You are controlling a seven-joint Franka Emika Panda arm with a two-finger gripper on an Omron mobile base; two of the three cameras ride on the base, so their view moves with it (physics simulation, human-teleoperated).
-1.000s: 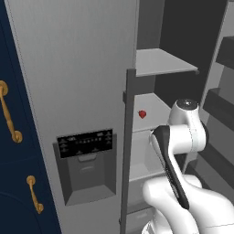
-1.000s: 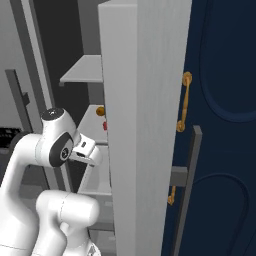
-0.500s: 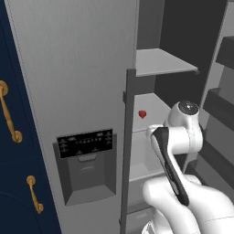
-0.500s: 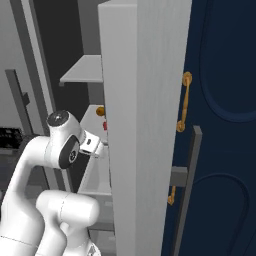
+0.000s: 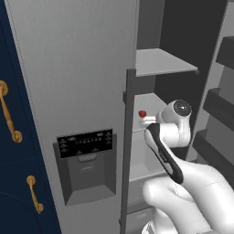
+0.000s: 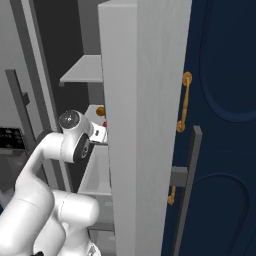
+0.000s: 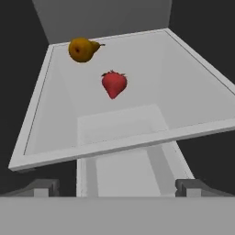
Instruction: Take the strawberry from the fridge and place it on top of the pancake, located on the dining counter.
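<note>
Claw (image 7: 117, 186) gapes, released; strawberry (image 7: 113, 84) bright red, pointed, on fridge (image 5: 82, 82) shelf.

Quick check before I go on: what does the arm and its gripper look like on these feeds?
Glossy white rounded arm links, a dark grey round joint cap and a black strip along the forearm. The gripper ends in two small grey fingertips. No loose cables visible.

right base view: fridge (image 6: 140, 100) with its grey door edge-on at centre; white arm (image 6: 55, 165) reaching toward the inner shelf (image 6: 95, 172); small red strawberry (image 6: 105, 124) and orange item (image 6: 100, 110) beside the door edge; navy cabinet (image 6: 225, 125) with gold handle (image 6: 185, 102) at right.
</note>
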